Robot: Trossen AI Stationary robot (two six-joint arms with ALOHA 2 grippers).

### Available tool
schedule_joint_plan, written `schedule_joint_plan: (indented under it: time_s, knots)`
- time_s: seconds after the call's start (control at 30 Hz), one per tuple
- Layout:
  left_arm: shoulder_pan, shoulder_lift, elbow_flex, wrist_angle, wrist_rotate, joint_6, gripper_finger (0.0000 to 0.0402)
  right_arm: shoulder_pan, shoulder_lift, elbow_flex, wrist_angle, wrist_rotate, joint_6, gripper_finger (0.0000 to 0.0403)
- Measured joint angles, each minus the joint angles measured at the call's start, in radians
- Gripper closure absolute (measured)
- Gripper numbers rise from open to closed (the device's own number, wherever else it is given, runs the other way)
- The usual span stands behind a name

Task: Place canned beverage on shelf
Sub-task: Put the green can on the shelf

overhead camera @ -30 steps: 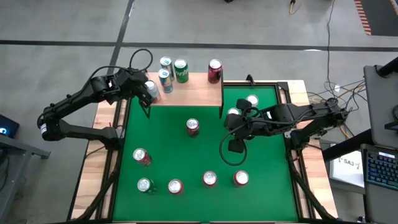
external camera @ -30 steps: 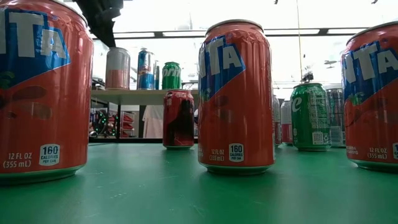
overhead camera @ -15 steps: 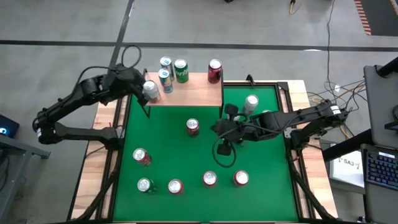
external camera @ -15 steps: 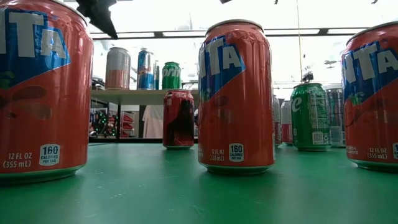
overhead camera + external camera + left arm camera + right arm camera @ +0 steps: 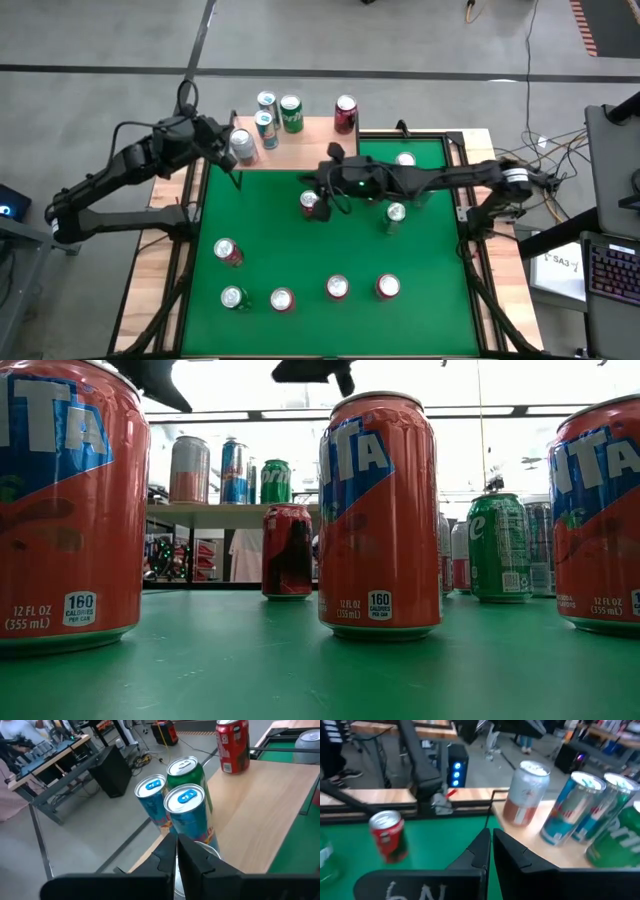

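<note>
Since the right end effector (image 5: 323,190) hangs over the middle of the surface (image 5: 300,260) with its two fingers pressed together and nothing between them, the step in hand looks like a move toward the silver can on the shelf's left part. To pick up the red can just in front of the shelf later, the fingers would have to spread wider than the can before coming down. They should then descend on either side of its body rather than onto its lid, and close about mid-height so that it lifts upright. The lift must clear the shelf's front edge, and the bare board between the green can (image 5: 291,111) and the dark red can (image 5: 345,112) looks the safest spot.

The left end effector (image 5: 225,143) is also fully closed and holds nothing. It sits at the shelf's left edge, just beside the silver can (image 5: 243,147); whether it touches that can I cannot tell. The shelf stands along the far edge of the surface, toward its far left corner.
</note>
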Motion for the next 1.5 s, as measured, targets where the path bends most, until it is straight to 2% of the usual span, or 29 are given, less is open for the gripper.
schedule_joint_plan:
  time_s: [0.17,0.4,0.67,0.93,1.17,1.37,1.5]
  knots:
    - [0.000,-0.001,-0.029,0.029,-0.001,0.028,0.0402,-0.038,0.072,0.030,0.095,0.005,-0.032,0.0390]
    - [0.000,0.020,-0.040,0.043,-0.003,0.044,0.0402,-0.077,0.129,0.083,0.135,0.005,-0.039,0.0390]
    - [0.001,0.047,-0.043,0.040,-0.003,0.044,0.0402,-0.089,0.211,0.093,0.307,0.004,-0.086,0.0390]
    - [0.001,0.057,-0.044,-0.039,-0.003,0.040,0.0402,-0.113,0.267,0.093,0.471,-0.006,-0.115,0.0390]
    - [0.001,0.057,-0.045,-0.081,-0.002,0.021,0.0402,-0.158,0.348,0.093,0.644,-0.158,-0.061,0.0390]
    - [0.001,0.057,-0.045,-0.093,-0.002,0.020,0.0402,-0.181,0.435,0.166,0.656,-0.179,-0.028,0.0390]
    - [0.001,0.058,-0.045,-0.101,-0.002,-0.005,0.0402,-0.186,0.498,0.249,0.601,-0.179,-0.030,0.0390]
